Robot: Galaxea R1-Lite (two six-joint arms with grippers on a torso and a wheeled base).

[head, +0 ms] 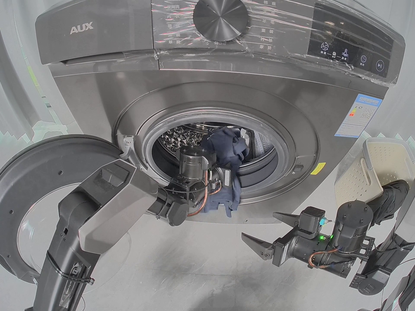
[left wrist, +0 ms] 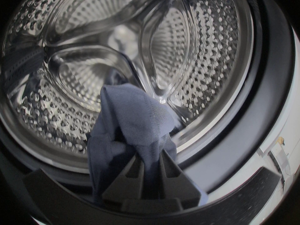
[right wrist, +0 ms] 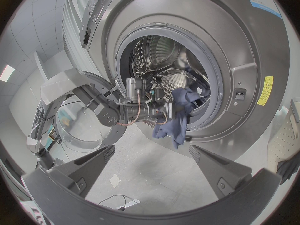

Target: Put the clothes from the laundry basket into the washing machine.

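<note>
Left gripper (left wrist: 151, 155) was clamped on a navy garment (left wrist: 134, 116) at the washer drum (left wrist: 78, 69) mouth, cloth hanging below it. Right gripper (head: 259, 225) had its jaws apart; the basket (head: 359, 178) behind it held dark clothes (head: 391, 199).

floor (head: 194, 273): smooth grey | light panel (right wrist: 7, 73): lit | cable (right wrist: 114, 198): on floor
</note>
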